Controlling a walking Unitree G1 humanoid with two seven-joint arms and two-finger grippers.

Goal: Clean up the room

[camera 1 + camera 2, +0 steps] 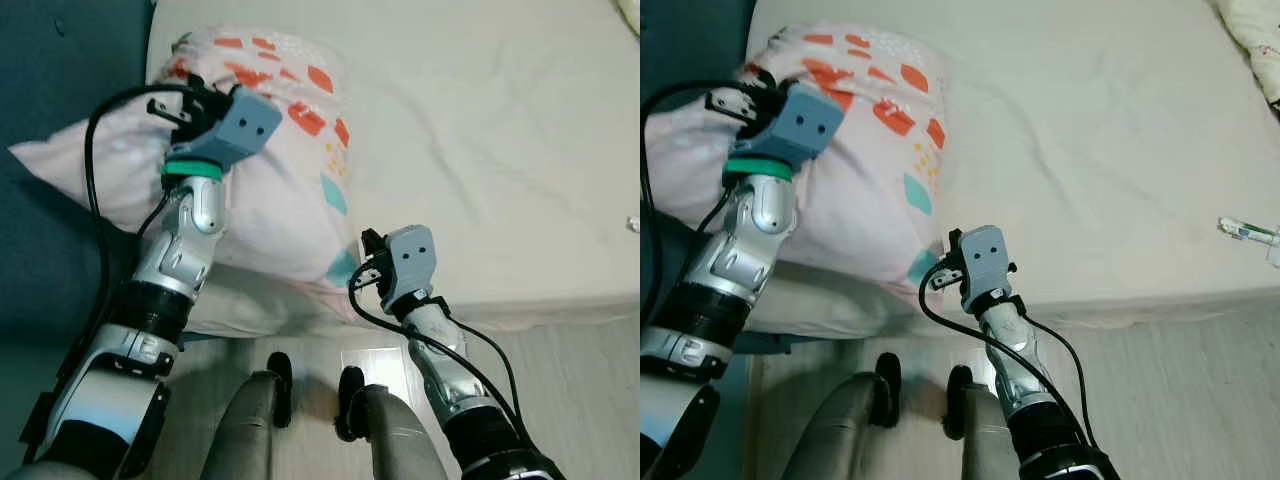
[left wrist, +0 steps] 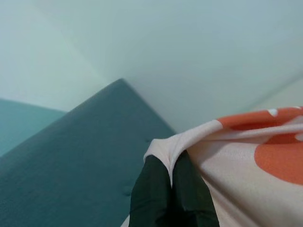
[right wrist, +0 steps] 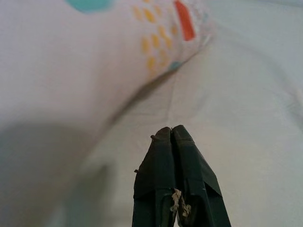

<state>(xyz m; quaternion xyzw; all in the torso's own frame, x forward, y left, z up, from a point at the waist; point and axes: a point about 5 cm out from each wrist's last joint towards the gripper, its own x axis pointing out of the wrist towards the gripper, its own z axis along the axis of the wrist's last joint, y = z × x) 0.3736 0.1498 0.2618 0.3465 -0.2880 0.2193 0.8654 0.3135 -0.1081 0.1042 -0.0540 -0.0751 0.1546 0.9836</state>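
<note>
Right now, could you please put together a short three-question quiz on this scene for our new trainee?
1. True or false: the left hand is pinching a fold of the patterned pillow.
2. The right hand is: A) holding the pillow; B) shut on nothing, just off the pillow's near corner; C) wide open.
3. Fill in: the pillow lies on the ___, beside the teal headboard.

Key:
1. True; the pillow's fabric is caught between its fingers.
2. B.
3. Bed.
</note>
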